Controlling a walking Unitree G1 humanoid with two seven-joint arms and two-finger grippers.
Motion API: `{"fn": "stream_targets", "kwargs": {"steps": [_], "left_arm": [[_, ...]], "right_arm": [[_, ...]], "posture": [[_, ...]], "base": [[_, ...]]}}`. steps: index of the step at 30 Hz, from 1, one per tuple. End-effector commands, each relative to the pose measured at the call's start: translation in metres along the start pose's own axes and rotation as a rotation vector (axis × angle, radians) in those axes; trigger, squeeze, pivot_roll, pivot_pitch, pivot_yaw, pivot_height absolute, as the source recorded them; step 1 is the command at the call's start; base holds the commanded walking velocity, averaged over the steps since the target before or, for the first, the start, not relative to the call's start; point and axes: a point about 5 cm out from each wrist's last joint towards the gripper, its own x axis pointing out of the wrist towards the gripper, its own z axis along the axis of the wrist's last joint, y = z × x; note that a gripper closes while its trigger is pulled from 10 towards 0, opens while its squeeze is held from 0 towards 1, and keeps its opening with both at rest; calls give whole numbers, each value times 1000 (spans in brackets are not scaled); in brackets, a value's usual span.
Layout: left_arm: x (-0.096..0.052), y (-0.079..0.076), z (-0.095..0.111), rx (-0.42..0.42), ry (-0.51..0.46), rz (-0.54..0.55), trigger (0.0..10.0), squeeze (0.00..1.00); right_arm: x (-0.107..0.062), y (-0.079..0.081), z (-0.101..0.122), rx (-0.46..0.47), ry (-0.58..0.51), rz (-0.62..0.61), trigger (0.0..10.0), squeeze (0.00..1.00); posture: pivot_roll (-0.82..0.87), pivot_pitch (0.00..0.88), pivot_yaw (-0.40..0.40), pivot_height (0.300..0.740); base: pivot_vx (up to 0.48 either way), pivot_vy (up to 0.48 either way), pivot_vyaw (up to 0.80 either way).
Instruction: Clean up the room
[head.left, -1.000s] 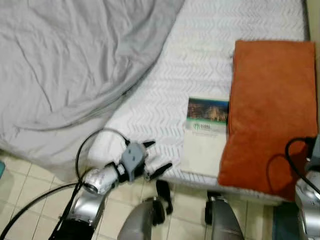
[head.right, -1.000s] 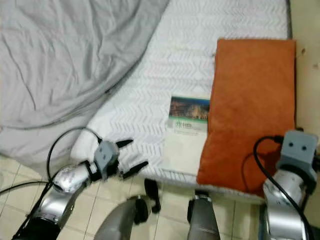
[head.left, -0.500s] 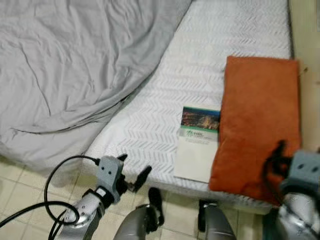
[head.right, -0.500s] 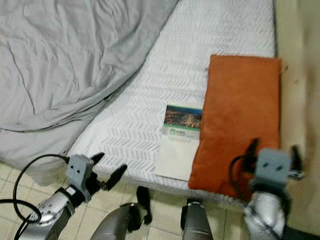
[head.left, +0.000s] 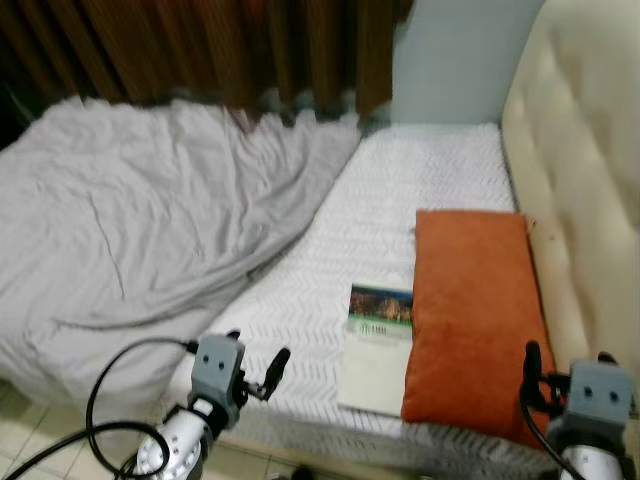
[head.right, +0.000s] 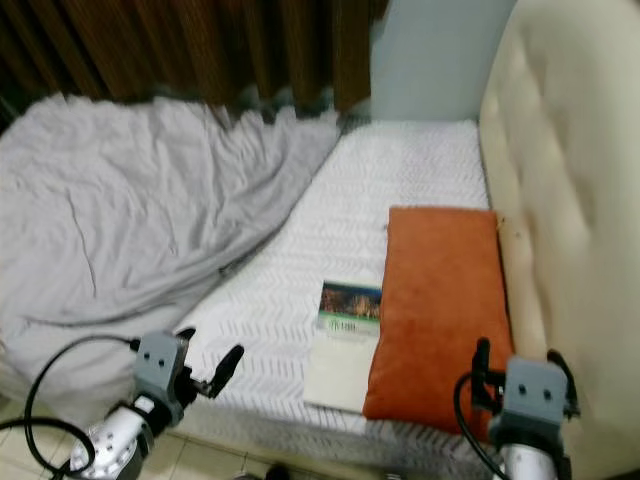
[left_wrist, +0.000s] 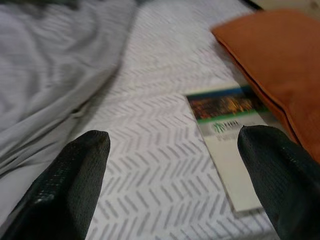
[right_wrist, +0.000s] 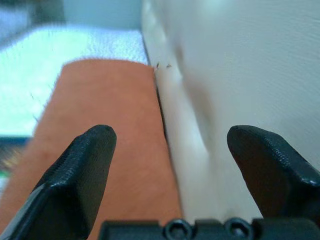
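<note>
An orange pillow (head.left: 470, 315) is lying flat on the bed (head.left: 420, 190), its long side running along the cream tufted headboard (head.left: 580, 200); its fabric is looking soft and slightly fuzzy. Just beside it, on the side away from the headboard, a booklet (head.left: 377, 345) is lying on the white sheet with its grey zigzag pattern, and the pillow's edge is overlapping the booklet's edge. The booklet's cover is carrying a photo band with warm lights at the top, a green strip under it and a small dark logo with lettering too blurred to read; the rest is pale and plain. A crumpled grey duvet (head.left: 140, 230) is covering the left half of the bed, below brown curtains (head.left: 200, 50).

The left gripper (head.left: 255, 360) is hovering over the near edge of the mattress, fingers spread wide, holding nothing. The right gripper (head.right: 520, 365) is hanging over the pillow's near end, by the headboard, fingers (right_wrist: 80, 170) likewise parted and empty.
</note>
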Motion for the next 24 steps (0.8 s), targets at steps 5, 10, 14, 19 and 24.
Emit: {"fn": "stream_targets", "kwargs": {"steps": [5, 10, 14, 19, 24], "left_arm": [[19, 2, 7, 24, -55, 55, 10000, 0], [35, 2, 15, 64, -75, 21, 10000, 0], [38, 1, 13, 24, -76, -6, 10000, 0], [39, -1, 6, 17, -58, -16, 10000, 0], [36, -2, -4, -34, -36, 2, 10000, 0]], "right_arm": [[5, 12, -9, 137, 9, 68, 10000, 0], [20, 29, -7, 118, -34, 150, 10000, 0], [26, 34, -4, 87, -53, 169, 10000, 0], [27, 40, -5, 71, -63, 209, 10000, 0], [31, 40, -1, 24, -92, 210, 10000, 0]], "posture": [[-128, 0, 73, 740], [-148, 0, 98, 740], [-152, 0, 105, 740], [-156, 0, 104, 740], [-154, 0, 98, 740]], "base": [[0, 0, 0], [0, 0, 0], [0, 199, -400], [0, 480, -800], [0, 480, -409]]}}
